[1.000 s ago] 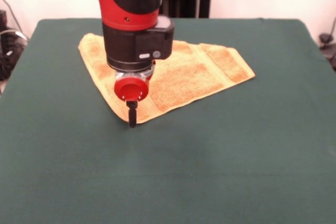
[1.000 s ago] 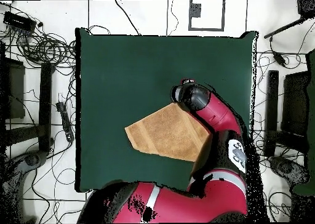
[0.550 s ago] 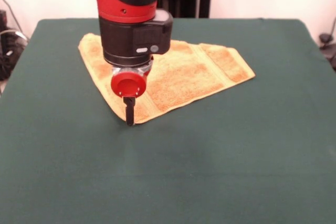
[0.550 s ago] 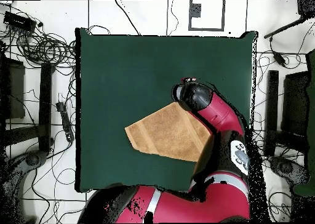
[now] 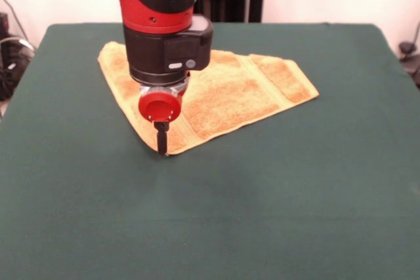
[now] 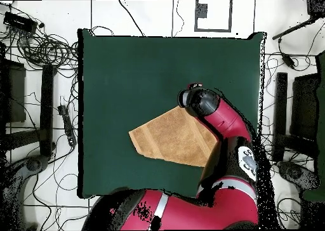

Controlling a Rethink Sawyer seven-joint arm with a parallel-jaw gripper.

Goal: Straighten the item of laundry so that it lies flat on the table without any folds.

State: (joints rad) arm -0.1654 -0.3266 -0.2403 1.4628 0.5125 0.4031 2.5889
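Gripper (image 5: 161, 143) points straight down, its dark fingers drawn together into one narrow blade; tips sit at the pointed near corner of the towel (image 5: 223, 93), at or just above the cloth. Closed, as far as the front view shows; whether any fabric is pinched between the tips cannot be told. Red cap and black wrist housing of the arm (image 5: 164, 24) stand directly above and hide part of the towel's left portion. Towel is golden-orange terry, folded into a roughly triangular or wedge shape: one corner toward the table's far left, one blunt end toward the right, one point toward the near side under the gripper. Woven border bands show near the right end. It lies in the far half of the table (image 5: 262, 214), somewhat left of centre, clear of all edges. In the overhead view the towel (image 6: 171, 136) lies on the half of the table (image 6: 127, 70) nearer the robot's base, with the arm (image 6: 222, 124) crossing its right side and the wrist over its upper right corner. Rest of the green cloth is bare.
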